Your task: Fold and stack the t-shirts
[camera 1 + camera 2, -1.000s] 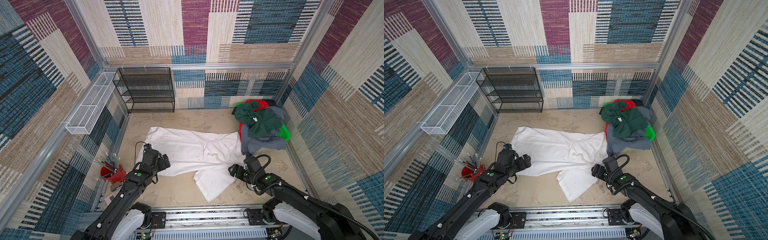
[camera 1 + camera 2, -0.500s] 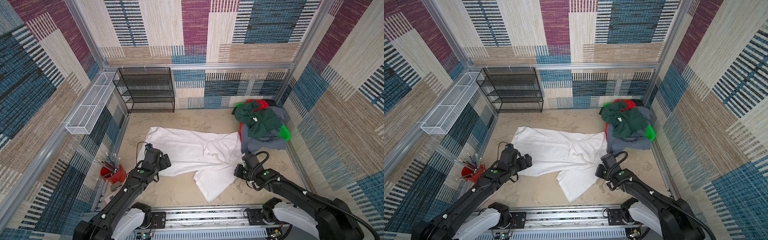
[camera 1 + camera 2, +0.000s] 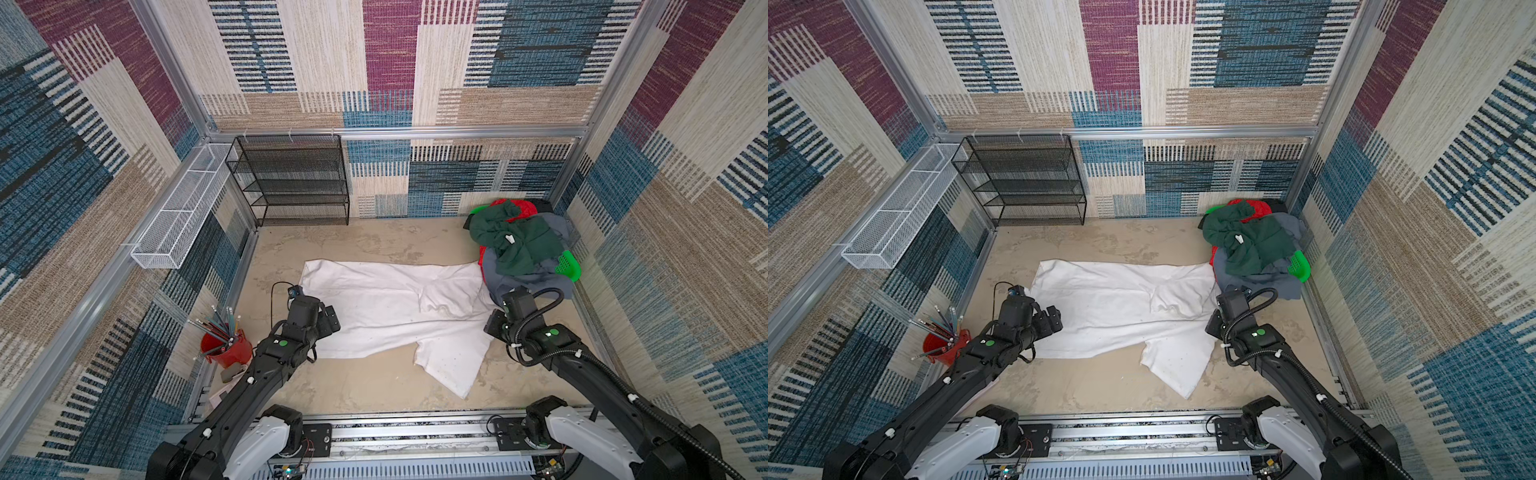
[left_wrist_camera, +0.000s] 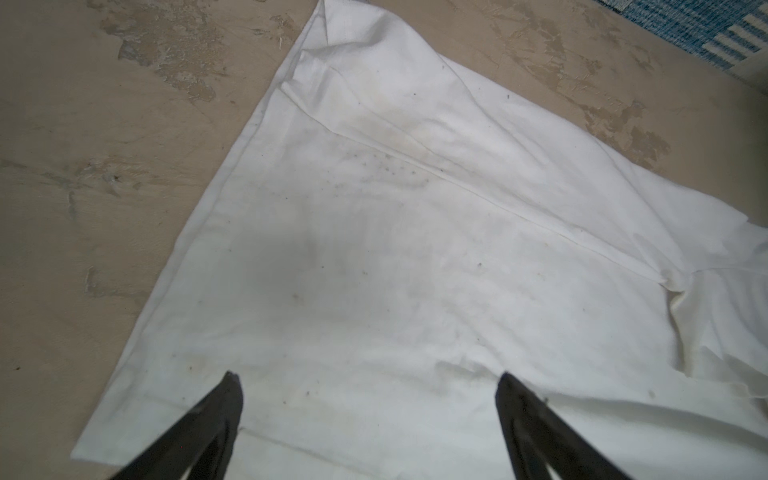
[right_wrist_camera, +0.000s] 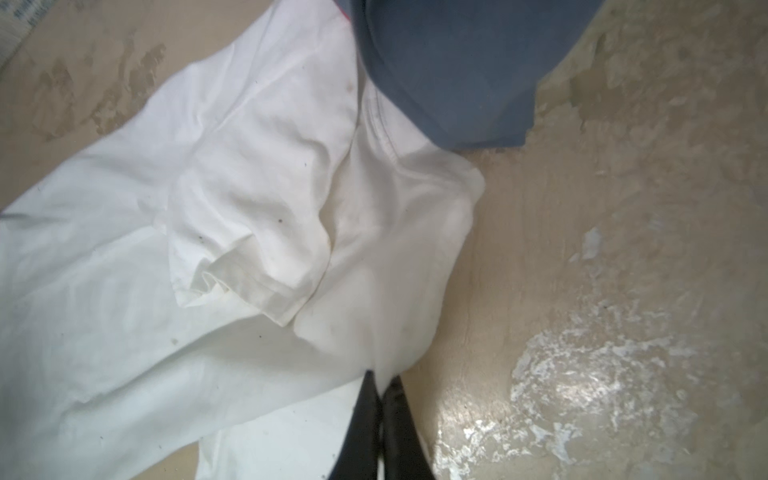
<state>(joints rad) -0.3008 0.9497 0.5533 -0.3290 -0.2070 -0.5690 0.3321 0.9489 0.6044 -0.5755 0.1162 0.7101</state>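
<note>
A large white t-shirt (image 3: 386,307) (image 3: 1113,307) lies spread on the beige floor, one sleeve folded over its middle. My left gripper (image 3: 330,318) (image 4: 368,378) hangs open just above the shirt's left part (image 4: 374,249), nothing between its fingers. My right gripper (image 3: 492,322) (image 5: 382,376) is shut on a pinch of the white shirt's right edge (image 5: 374,249). At the back right a dark green t-shirt (image 3: 519,241), a grey-blue one (image 3: 523,282) (image 5: 457,62) and a red one (image 3: 521,205) lie heaped together.
A bright green basket (image 3: 568,266) pokes out under the heap. A black mesh shelf (image 3: 295,183) stands at the back wall, a white wire basket (image 3: 183,220) hangs on the left wall, and a red cup of pencils (image 3: 226,347) sits front left.
My right gripper has moved a little toward the far right, onto the white shirt's right edge, and closed on it. The left gripper has barely shifted and stays open.
</note>
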